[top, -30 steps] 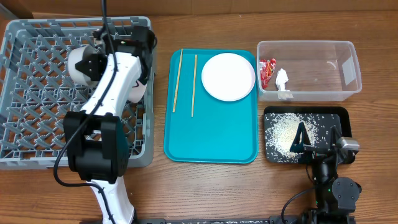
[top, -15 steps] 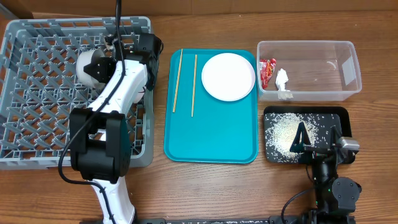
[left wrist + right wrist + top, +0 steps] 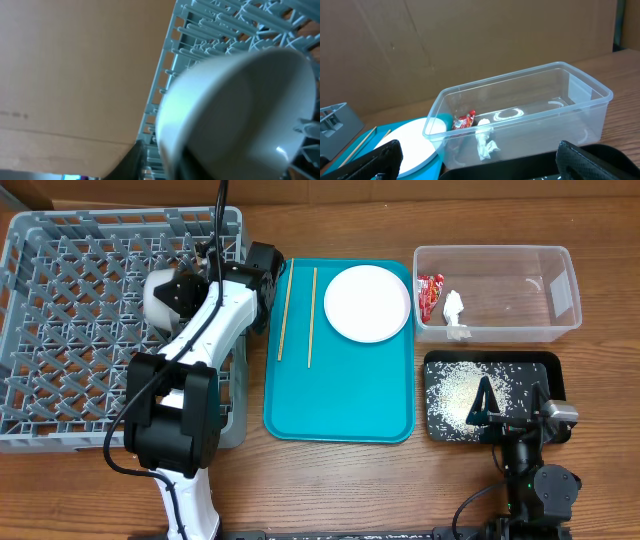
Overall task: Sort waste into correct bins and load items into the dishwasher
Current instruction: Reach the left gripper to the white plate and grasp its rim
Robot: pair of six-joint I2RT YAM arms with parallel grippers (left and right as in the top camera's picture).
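My left gripper (image 3: pixel 182 288) is opening on the rim of a small white bowl (image 3: pixel 158 292) and lets it go at the right part of the grey dish rack (image 3: pixel 60 330). In the left wrist view the bowl (image 3: pixel 240 110) fills the right half of the frame above the rack pegs (image 3: pixel 210 25), with my fingers (image 3: pixel 165 164) on either side of its rim. The white plate (image 3: pixel 368 302) and two chopsticks (image 3: pixel 285 310) lie on the teal tray (image 3: pixel 340 400). The red wrapper (image 3: pixel 431 292) and tissue (image 3: pixel 454 310) lie in the clear tub (image 3: pixel 560 290). Rice (image 3: pixel 455 390) covers the black tray (image 3: pixel 545 370). My right gripper (image 3: pixel 487 408) is open and empty over the black tray.
The right wrist view shows the open fingers (image 3: pixel 485 162), the tub (image 3: pixel 580 115) with wrapper (image 3: pixel 465 121) and tissue (image 3: pixel 485 142), and the plate (image 3: pixel 410 145). A second bowl and the cup are not visible. Brown cardboard stands behind the table.
My left arm has carried the bowl to the right across the rack, toward its right edge. The right arm has not moved.
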